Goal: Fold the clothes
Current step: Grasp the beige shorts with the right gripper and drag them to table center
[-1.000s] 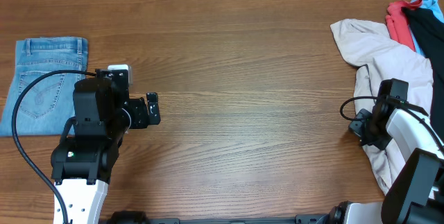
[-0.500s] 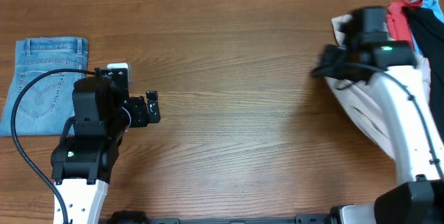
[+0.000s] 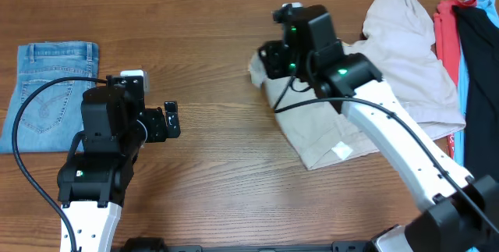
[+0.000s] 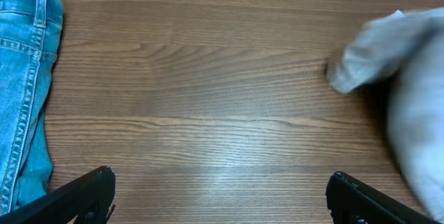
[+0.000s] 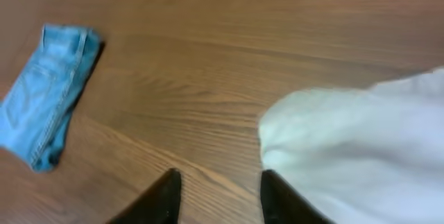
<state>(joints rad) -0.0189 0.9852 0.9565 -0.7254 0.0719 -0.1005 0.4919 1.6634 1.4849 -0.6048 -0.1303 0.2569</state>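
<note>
The wooden worktop fills the overhead view. The cream shorts lie crumpled in the upper right of the frame, one edge reaching towards the centre. Folded blue jeans lie at the left edge. Red, light-blue and black garments sit at the far right edge. The right pincer is at the shorts' left edge, its gap narrow with bare wood between the fingers and cloth just beside one. The left pincer hangs wide over bare wood near the jeans, holding nothing.
</note>
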